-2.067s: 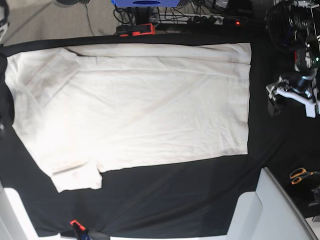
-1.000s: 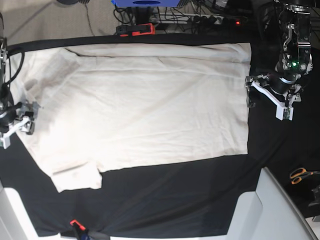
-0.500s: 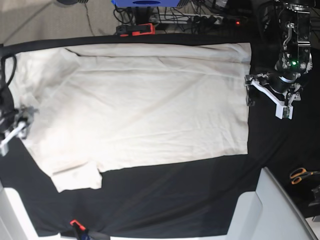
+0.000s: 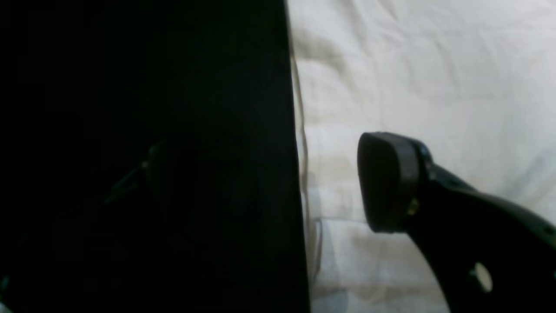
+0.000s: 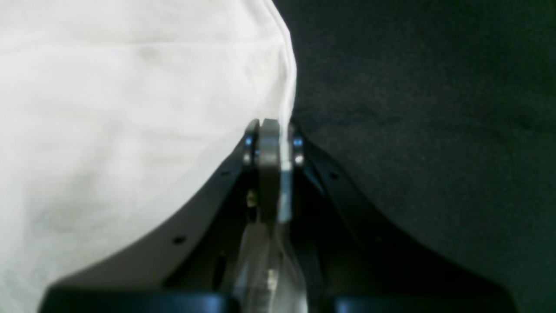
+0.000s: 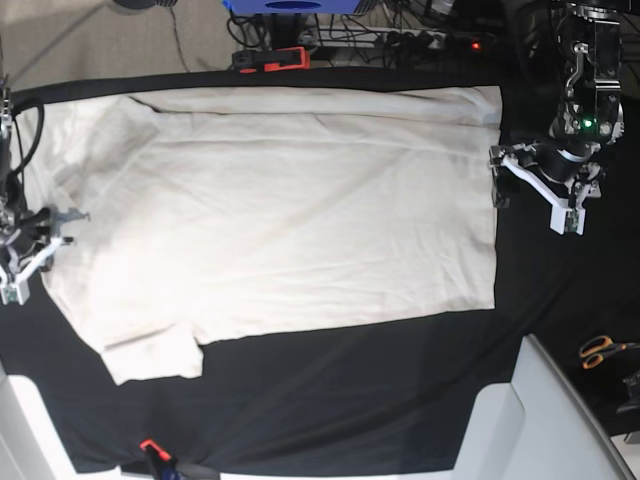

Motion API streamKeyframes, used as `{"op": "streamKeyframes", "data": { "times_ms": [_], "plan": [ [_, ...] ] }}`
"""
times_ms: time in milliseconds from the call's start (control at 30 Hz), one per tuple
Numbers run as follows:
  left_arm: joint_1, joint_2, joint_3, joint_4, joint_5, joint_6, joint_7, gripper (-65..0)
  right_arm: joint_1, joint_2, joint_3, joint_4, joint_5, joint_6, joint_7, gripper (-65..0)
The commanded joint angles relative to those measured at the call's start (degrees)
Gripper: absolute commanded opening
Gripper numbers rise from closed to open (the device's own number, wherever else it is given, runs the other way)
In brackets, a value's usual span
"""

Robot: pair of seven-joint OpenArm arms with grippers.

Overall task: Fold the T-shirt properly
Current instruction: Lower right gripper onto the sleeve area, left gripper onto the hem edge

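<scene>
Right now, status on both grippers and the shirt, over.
Right gripper shut on the T-shirt edge. Left gripper open at the hem, nothing held. T-shirt flat, far side and its sleeve folded in, on the black cloth. Nothing in the way.

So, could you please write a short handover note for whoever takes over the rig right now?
Right end effector: shut on the edge of the T-shirt, at the shirt's left side in the base view.
Left end effector: open, at the opposite edge of the shirt, one finger above the fabric, nothing held.
T-shirt: spread flat on the black cloth, one sleeve sticking out toward the bottom of the base view.
Done: one edge gripped. One fold made, the far side with its sleeve.
Left: grip the other edge, then do the remaining folds.
</scene>
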Motion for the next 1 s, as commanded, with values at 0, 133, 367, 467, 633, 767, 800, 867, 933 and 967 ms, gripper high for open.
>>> {"op": "streamKeyframes", "data": {
  "times_ms": [0,133,367,467,633,767,800,867,933,967],
  "plan": [
    [-0.32,-0.82,-0.23,1.01,0.06,0.42,-1.08,-8.9,1.02,1.45,0.3,0.69,0.1,-0.62,0.68,-63.5],
    [-0.24,-0.82,-0.23,1.01,0.06,0.42,-1.08,-8.9,-2.32,1.45,0.38,5.35,0.18,-0.62,0.68,-65.0],
    [-0.24,-0.82,-0.32,1.01,0.06,0.42,-1.08,-8.9,-11.2,1.28,9.35,19.33,0.18,-0.45,-2.49,-65.0],
    [-0.24,-0.82,-0.32,1.01,0.06,0.42,-1.08,-8.9,-14.37,1.28,12.16,25.13,0.18,-0.18,-3.1,-65.0],
    [-0.5,-0.82,0.12,1.01,0.06,0.42,-1.08,-8.9,-18.06,1.28,13.66,34.63,0.18,-0.18,-9.08,-65.0],
    [-0.68,-0.82,0.12,1.01,0.06,0.42,-1.08,-8.9,-21.13,1.1,13.83,41.4,0.18,-0.18,-14.88,-65.0],
    [-0.68,-0.82,0.12,1.01,0.06,0.42,-1.08,-8.9,-22.1,0.93,14.63,43.68,0.27,-0.18,-16.2,-65.0],
    [-0.76,-0.82,0.12,1.01,0.06,0.42,-1.08,-8.9,-23.86,-0.31,17.09,47.55,0.27,-0.18,-18.84,-65.0],
    [-0.76,-0.82,0.12,1.01,0.06,0.42,-1.08,-8.9,-25.35,-1.62,20.08,51.86,0.27,-0.18,-22.88,-65.0],
    [-0.76,-0.82,0.12,1.01,0.06,0.42,-1.08,-8.9,-25.79,-2.15,20.96,53.35,0.27,-0.09,-24.73,-65.0]
  ]
}}
